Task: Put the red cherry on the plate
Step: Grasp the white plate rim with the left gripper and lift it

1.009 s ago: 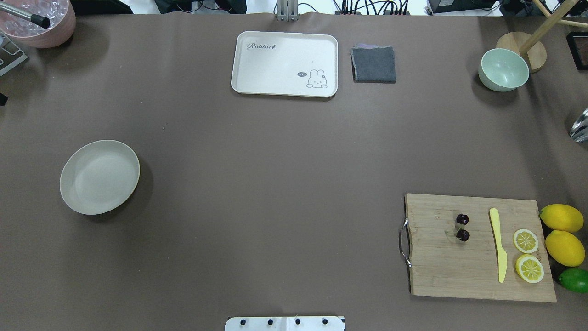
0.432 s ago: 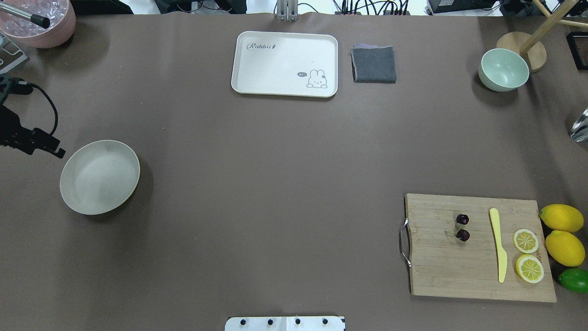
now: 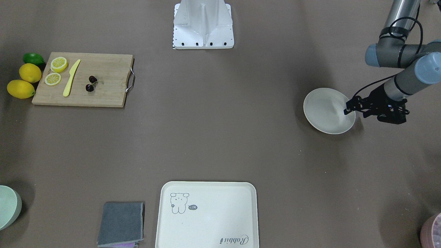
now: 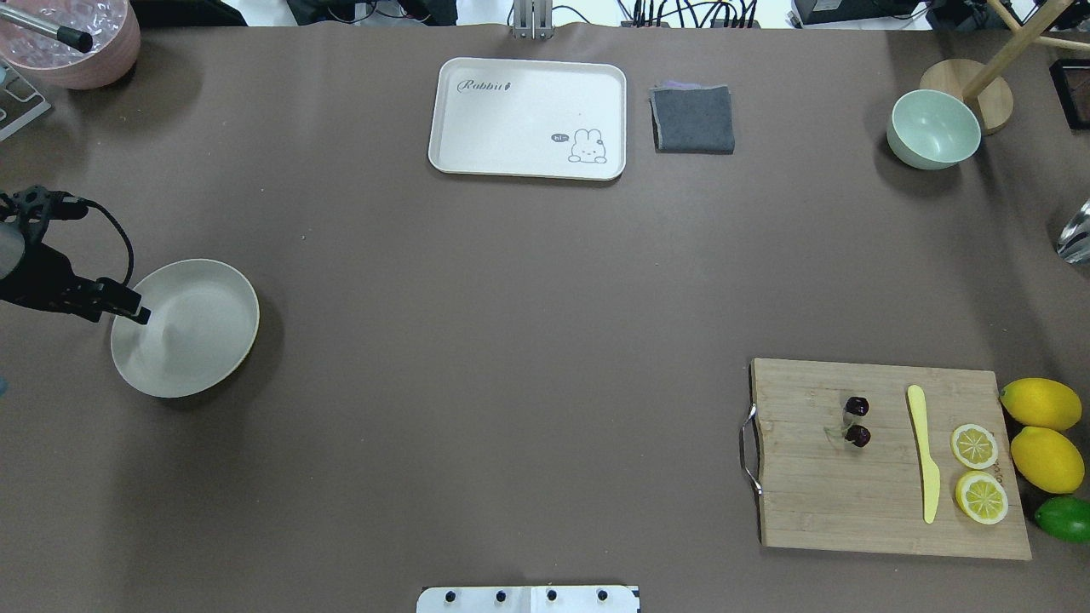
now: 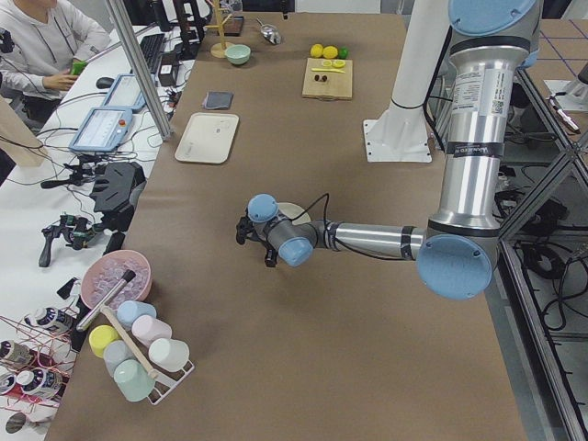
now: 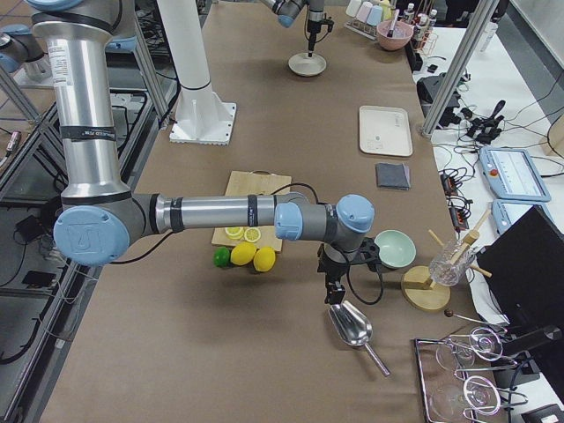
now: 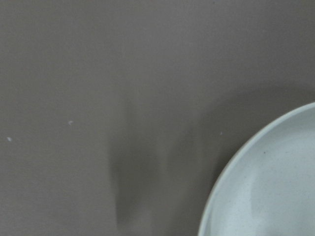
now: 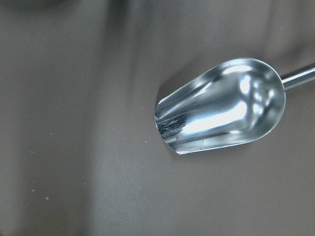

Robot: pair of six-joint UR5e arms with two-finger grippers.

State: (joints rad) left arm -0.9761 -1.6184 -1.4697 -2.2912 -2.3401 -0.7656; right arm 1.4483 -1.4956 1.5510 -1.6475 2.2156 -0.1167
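**Cherries on the board, plate bare on the other side**

The left gripper [image 4: 136, 314] hovers at the left rim of the plate [image 4: 200, 345], tips just over the edge. It carries nothing I can see, and I cannot tell if its fingers are apart or together. The plate holds nothing. Two red cherries lie on the cutting board [image 4: 817, 502] at near right, well apart from the plate, beside a yellow knife [image 4: 922, 451] and two lemon slices [image 4: 974, 446]. The right gripper [image 6: 333, 289] hangs over a metal scoop [image 8: 221, 105] further right, and I cannot tell its state either. That arm looks better placed for the pick. At far left, the pink bowl [image 4: 106, 60] holds clear chunks.
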